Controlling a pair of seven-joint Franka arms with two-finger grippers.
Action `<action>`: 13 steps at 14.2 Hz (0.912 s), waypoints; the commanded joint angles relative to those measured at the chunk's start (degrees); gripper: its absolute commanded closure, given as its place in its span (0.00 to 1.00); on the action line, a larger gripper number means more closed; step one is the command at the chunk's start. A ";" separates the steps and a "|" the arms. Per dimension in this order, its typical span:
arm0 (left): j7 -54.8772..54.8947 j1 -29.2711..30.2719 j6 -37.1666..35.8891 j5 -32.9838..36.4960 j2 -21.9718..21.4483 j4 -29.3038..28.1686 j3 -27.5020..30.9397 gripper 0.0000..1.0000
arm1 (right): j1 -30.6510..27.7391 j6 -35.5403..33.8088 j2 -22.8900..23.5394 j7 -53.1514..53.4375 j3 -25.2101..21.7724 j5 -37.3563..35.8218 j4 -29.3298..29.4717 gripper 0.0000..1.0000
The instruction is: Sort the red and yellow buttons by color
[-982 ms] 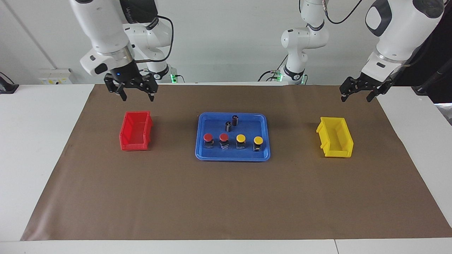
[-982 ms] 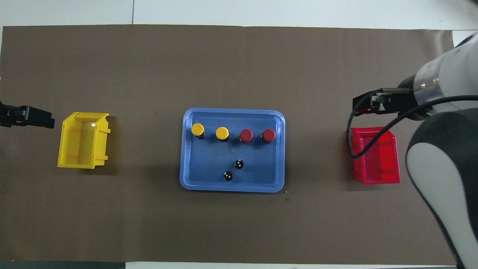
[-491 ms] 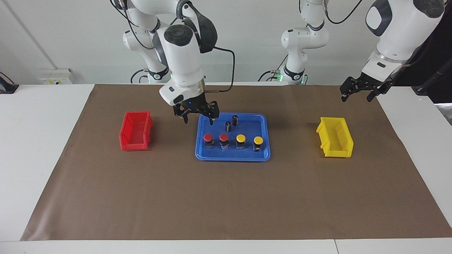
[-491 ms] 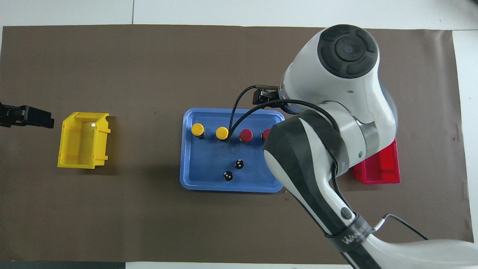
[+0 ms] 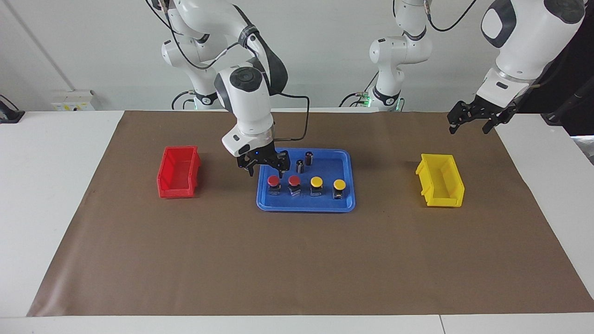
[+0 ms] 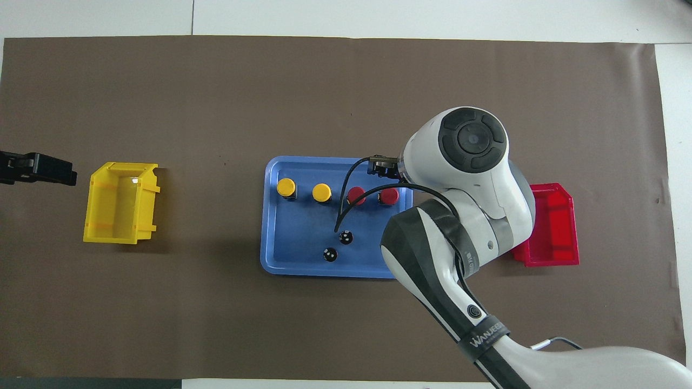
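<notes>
Four buttons stand in a row in the blue tray [image 5: 306,205]: two red buttons [image 5: 274,180] [image 5: 294,180] and two yellow buttons [image 5: 316,182] [image 5: 339,184]. In the overhead view the yellow ones [image 6: 286,187] [image 6: 321,192] show whole, and the red ones [image 6: 356,195] [image 6: 388,196] are partly covered by my right arm. My right gripper [image 5: 266,171] is open, low over the red button at the tray's end toward the red bin. My left gripper [image 5: 468,130] is open and empty, waiting in the air near the yellow bin.
A red bin [image 5: 177,172] [image 6: 557,227] sits toward the right arm's end, a yellow bin [image 5: 441,182] [image 6: 119,202] toward the left arm's end. Two dark capless cylinders [image 5: 300,165] [image 5: 309,157] stand in the tray, nearer to the robots than the buttons.
My right arm swung from above the red bin to the tray and came down over the end red button. The left arm has not moved.
</notes>
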 commanded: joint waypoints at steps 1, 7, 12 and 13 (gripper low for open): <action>-0.70 0.65 0.53 0.17 -1.49 -2.00 -0.10 0.00 | -0.25 3.99 0.25 -1.28 0.29 -0.62 -2.64 0.18; -0.88 1.09 0.44 0.26 -1.49 -1.83 -0.19 0.00 | 1.69 9.09 5.36 -1.10 0.20 -3.07 -2.73 0.25; -8.23 -4.43 2.90 0.26 -0.53 -2.00 -0.72 0.00 | 1.60 7.60 5.18 -1.63 0.29 -3.16 -2.99 0.26; -12.00 -6.71 4.21 0.26 0.08 -2.44 -0.80 0.00 | 1.78 6.99 5.01 -1.63 0.29 -3.16 -3.17 0.26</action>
